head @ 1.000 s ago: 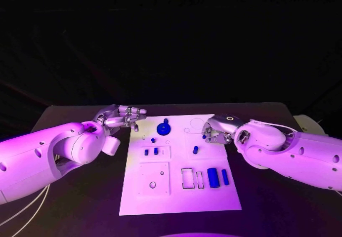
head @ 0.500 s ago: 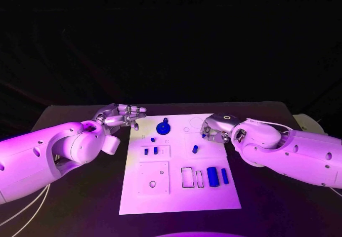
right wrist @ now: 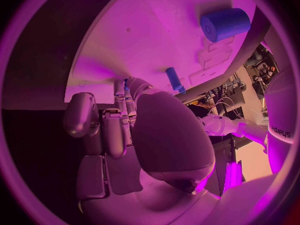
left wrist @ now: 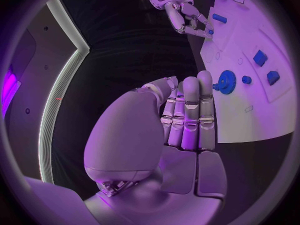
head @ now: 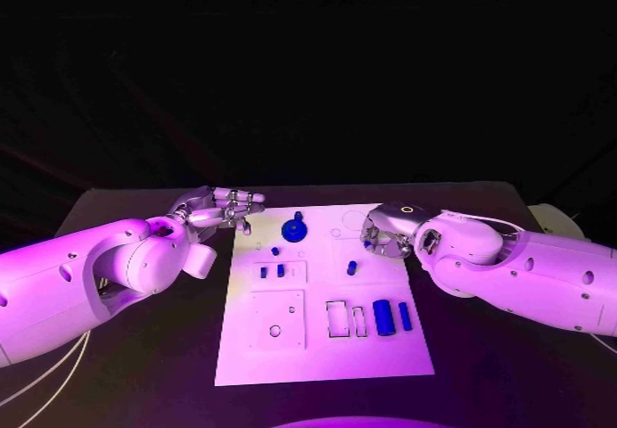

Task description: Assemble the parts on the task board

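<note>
The white task board [head: 322, 348] lies mid-table. On it a blue gear [head: 294, 232] stands near the far edge, with two small blue blocks [head: 271, 272], a peg [head: 351, 267], a thick cylinder [head: 383, 318] and a thin bar [head: 405, 316] nearer me. My left hand [head: 221, 210] hovers off the board's far left corner, fingers straight and side by side [left wrist: 190, 110], holding nothing, with the gear [left wrist: 226, 81] just beyond them. My right hand [head: 386, 239] is over the board's far right part, fingers curled [right wrist: 115, 120], pinching a small blue part [head: 368, 242].
Dark table surface [head: 142, 357] surrounds the board on both sides. The board has open rectangular slots [head: 338, 321] and a round hole [head: 275, 332] toward its near half. The cylinder [right wrist: 225, 24] and peg [right wrist: 175, 80] lie nearer me than the right hand.
My right hand has barely moved. The left hand has barely moved.
</note>
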